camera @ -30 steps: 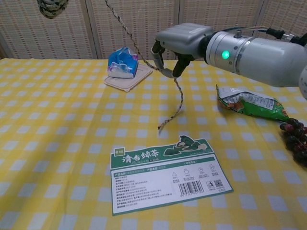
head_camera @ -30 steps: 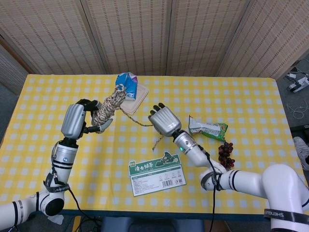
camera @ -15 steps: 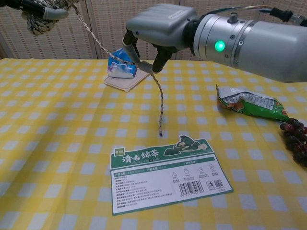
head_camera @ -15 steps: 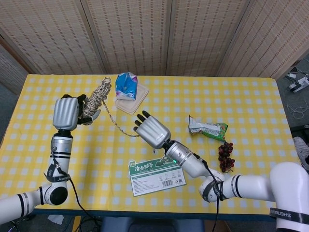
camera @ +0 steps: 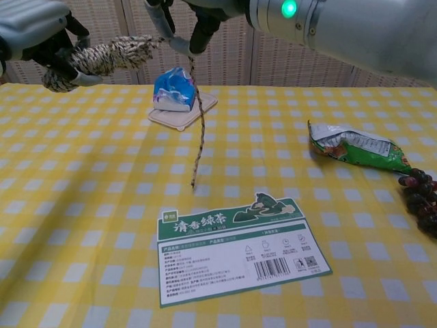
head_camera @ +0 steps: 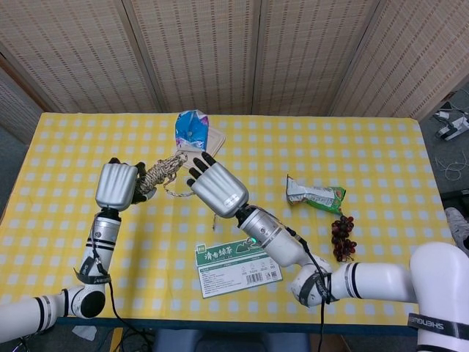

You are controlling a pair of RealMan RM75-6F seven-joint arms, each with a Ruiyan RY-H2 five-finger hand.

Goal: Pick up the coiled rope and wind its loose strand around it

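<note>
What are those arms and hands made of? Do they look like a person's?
Not quite. Both the left hand and right hand have silver-grey metal-looking backs and black fingers. The arms are glossy white tubes with silver forearms and black rings at the joints; thin black cables run alongside, and a green light glows near the right wrist.

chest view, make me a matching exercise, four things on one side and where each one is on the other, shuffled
Things:
1. coiled rope
2. loose strand
3. green snack bag
4. grapes

Places:
A. lying on the table right of centre
B. hanging down from the right hand
C. at the picture's right edge
D. gripped in the left hand, off the table

Pairs: 1-D, 2-B, 3-A, 4-C
</note>
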